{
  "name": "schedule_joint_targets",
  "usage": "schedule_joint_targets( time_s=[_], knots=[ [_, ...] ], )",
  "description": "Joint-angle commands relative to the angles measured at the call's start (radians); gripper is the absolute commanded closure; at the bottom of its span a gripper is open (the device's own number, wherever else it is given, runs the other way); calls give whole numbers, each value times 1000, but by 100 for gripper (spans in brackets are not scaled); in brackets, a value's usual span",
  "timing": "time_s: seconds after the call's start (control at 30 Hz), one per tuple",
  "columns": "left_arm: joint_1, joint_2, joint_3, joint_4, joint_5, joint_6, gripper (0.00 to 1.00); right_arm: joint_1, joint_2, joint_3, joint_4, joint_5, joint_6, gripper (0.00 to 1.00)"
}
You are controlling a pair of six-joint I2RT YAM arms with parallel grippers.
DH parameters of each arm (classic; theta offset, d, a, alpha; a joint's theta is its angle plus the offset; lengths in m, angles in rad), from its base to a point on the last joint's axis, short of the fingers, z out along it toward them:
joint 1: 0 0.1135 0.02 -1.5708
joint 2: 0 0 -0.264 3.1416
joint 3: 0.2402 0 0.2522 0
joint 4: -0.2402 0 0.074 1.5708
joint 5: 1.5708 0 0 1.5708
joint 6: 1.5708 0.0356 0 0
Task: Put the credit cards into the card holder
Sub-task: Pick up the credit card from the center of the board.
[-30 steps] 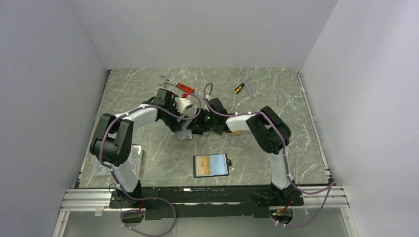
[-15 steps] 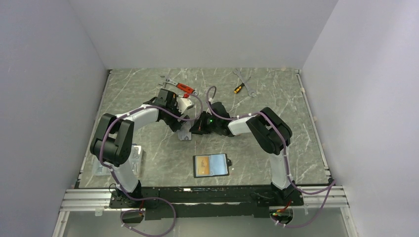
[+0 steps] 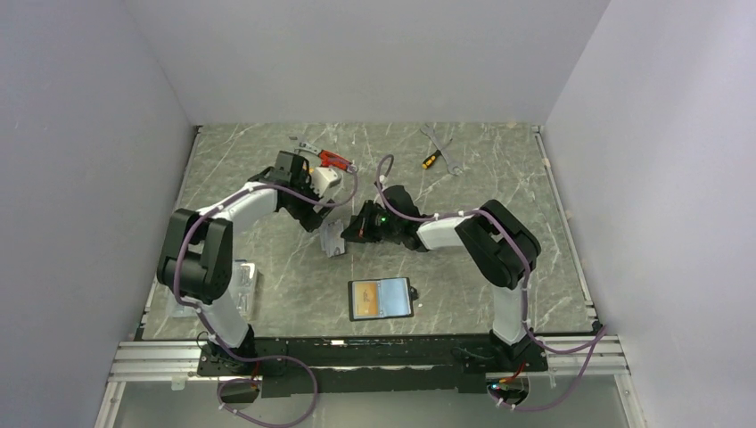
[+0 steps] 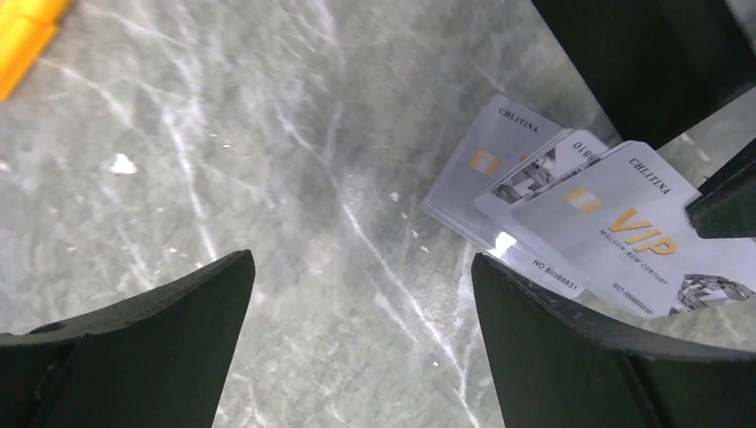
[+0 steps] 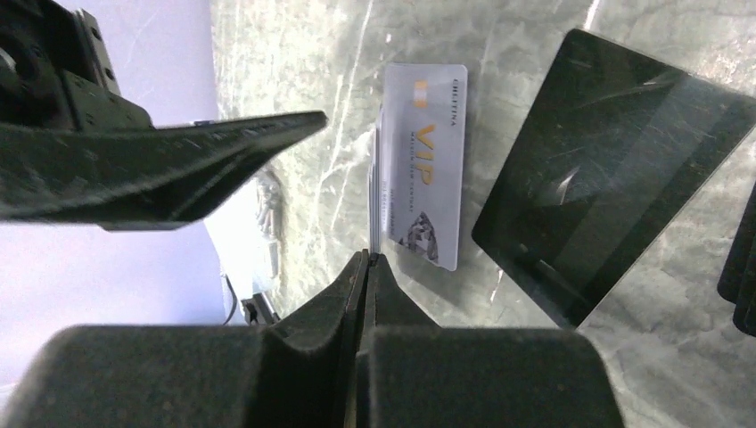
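Note:
A fanned stack of silver-grey credit cards (image 4: pixel 544 201) lies on the marble table (image 3: pixel 267 267), just past my left gripper (image 4: pixel 361 267), which stands wide open over bare marble. My right gripper (image 5: pixel 368 259) is shut, its tips pinching the near edge of the top silver VIP card (image 5: pixel 426 169). A plain black card (image 5: pixel 606 178) lies flat to the right of the stack. From above, the cards (image 3: pixel 332 239) sit between the left gripper (image 3: pixel 323 214) and the right gripper (image 3: pixel 349 235). The card holder (image 3: pixel 382 299) lies open nearer the arm bases, with an orange card on its left half.
Red-handled pliers (image 3: pixel 332 159) and a screwdriver with a wrench (image 3: pixel 439 153) lie at the back of the table. A clear packet (image 3: pixel 241 281) sits by the left arm's base. Something yellow (image 4: pixel 27 27) shows at the corner of the left wrist view.
The right gripper has closed on the silver card and risen a little. The left arm has risen a little, still beside the cards.

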Motion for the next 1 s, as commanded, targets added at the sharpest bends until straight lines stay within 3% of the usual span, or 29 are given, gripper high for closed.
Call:
schedule_joint_targets(
  time_s=[0.0, 0.23, 0.57, 0.87, 0.97],
  knots=[
    [36, -99, 76, -70, 113, -70, 1, -2, -75, -12, 57, 8, -31, 100],
    [36, -150, 53, -121, 304, -147, 1, -14, -104, -49, 94, 7, -37, 100],
    [57, -85, 7, -94, 423, -201, 0, -65, -169, -87, 89, 4, -60, 100],
    [134, -157, -67, 53, 861, -416, 1, -92, -307, -180, 221, -58, -4, 100],
    [132, -215, -117, 169, 917, -528, 1, -93, -343, -222, 304, -83, 32, 100]
  ],
)
